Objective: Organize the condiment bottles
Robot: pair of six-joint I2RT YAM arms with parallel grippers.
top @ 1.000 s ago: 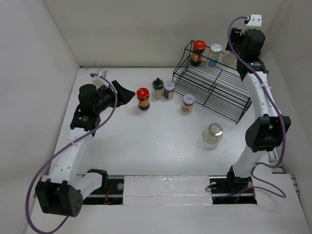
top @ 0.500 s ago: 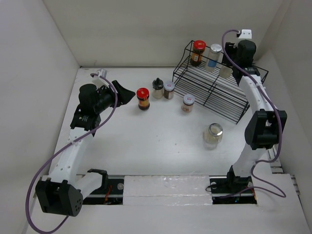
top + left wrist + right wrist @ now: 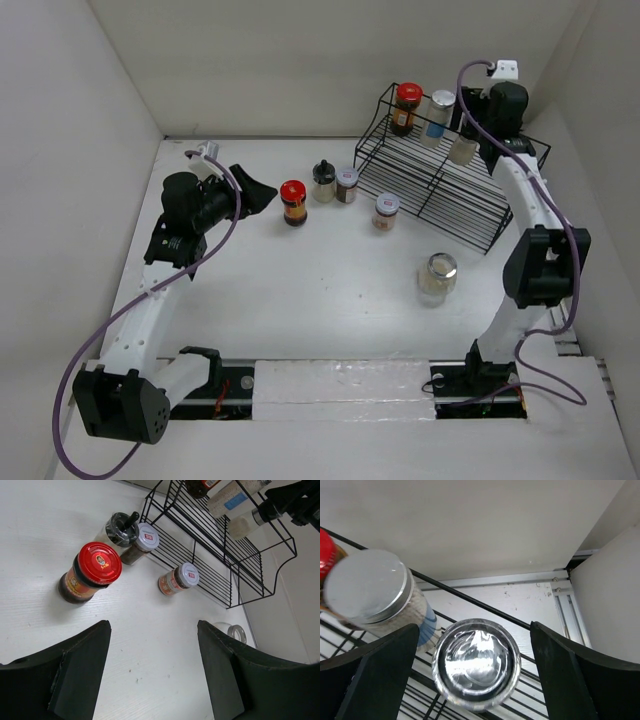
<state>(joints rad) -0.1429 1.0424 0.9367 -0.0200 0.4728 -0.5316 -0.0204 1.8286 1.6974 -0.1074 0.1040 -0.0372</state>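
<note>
Condiment bottle w/ silver lid [image 3: 476, 664] sits on the rack [image 3: 470, 600], btwn the right gripper [image 3: 474, 627] fingers, which are spread wide and not touching it. Left gripper [image 3: 154, 625] is wide too, w/ the red-cap bottle [image 3: 90, 577] just ahead, on its left.

Up on the rack [image 3: 470, 215]: a red-cap jar [image 3: 406, 107], a blue-label jar [image 3: 438, 116], a pale jar [image 3: 462, 148]. On the tabletop [image 3: 300, 290], all upright: another red-cap [image 3: 293, 202], a black-top [image 3: 323, 182], a white-lid jar [image 3: 346, 184] just beside it, a second white-lid [image 3: 385, 211], and a clear jar [image 3: 437, 278] nearer the front.
</note>
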